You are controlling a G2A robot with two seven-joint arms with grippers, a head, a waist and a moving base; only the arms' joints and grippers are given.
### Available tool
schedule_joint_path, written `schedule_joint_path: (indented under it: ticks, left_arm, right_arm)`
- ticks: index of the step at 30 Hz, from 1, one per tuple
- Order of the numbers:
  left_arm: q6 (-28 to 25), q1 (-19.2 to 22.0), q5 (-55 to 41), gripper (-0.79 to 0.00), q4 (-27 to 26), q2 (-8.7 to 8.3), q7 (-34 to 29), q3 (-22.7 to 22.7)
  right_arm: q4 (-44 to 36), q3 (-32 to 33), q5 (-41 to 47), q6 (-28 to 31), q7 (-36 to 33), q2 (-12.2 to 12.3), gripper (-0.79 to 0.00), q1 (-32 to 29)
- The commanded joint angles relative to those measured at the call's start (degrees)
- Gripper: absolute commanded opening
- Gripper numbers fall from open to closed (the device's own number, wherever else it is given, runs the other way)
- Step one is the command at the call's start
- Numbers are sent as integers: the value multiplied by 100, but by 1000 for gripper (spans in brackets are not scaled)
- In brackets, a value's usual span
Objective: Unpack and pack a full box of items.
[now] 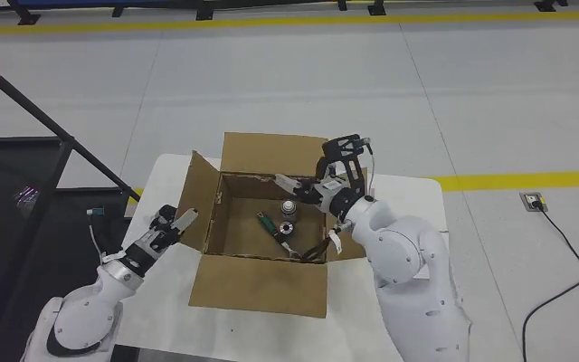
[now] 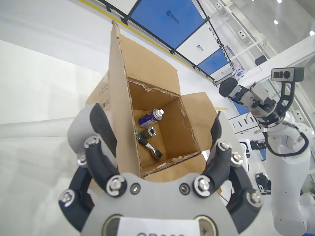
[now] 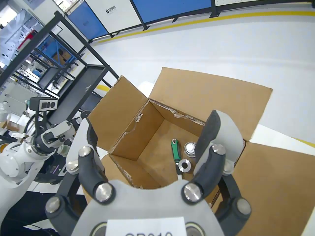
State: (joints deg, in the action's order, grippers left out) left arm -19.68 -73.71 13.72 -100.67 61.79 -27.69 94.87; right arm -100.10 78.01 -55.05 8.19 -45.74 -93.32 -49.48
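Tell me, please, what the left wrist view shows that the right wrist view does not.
Left wrist view adds: the blue side of the spray can, the metal head of the ratchet, and the right arm beyond the box. Right wrist view adds: the ratchet's green handle in full, the spray can's top from above, a black rack and the left arm. Both share: the open cardboard box holding the spray can, the ratchet and a metal socket.

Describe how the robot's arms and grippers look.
The left arm and right arm are glossy white, with black wrist cables. The left gripper and right gripper match: grey plate, black linkages with silver screws, white-backed fingers with dark pads, a white label.
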Motion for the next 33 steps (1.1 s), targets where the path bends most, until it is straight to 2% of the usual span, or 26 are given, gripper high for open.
schedule_joint_path:
  ticks: [1, 5, 9, 14, 20, 24, 33]
  left_arm:
    - [-51, 11, -13, 0, -46, -4, -125, -78]
    - [-164, 40, -137, 0, -110, -8, -431, -282]
    - [-189, 139, -34, 0, -58, -7, -631, -545]
    - [-115, 397, 38, 0, 156, 12, -833, -934]
    - [-2, 724, 148, 0, 453, 39, -967, -1309]
    - [63, 868, 148, 0, 644, 52, -996, -1453]
    - [148, 1066, 119, 0, 918, 67, -979, -1615]
  right_arm:
    - [-191, 327, 278, 37, -255, 54, 0, -137]
    - [-594, 961, 522, -86, -724, 167, 0, -412]
    - [-957, 1618, 946, -189, -658, 254, 0, -855]
    - [-790, 2020, 1499, -131, -979, 354, 0, -1130]
    - [307, 2109, 2616, 431, -1700, 480, 0, -718]
    - [961, 1970, 3029, 799, -2138, 562, 0, -351]
    - [1576, 1563, 4065, 1551, -2650, 695, 0, 226]
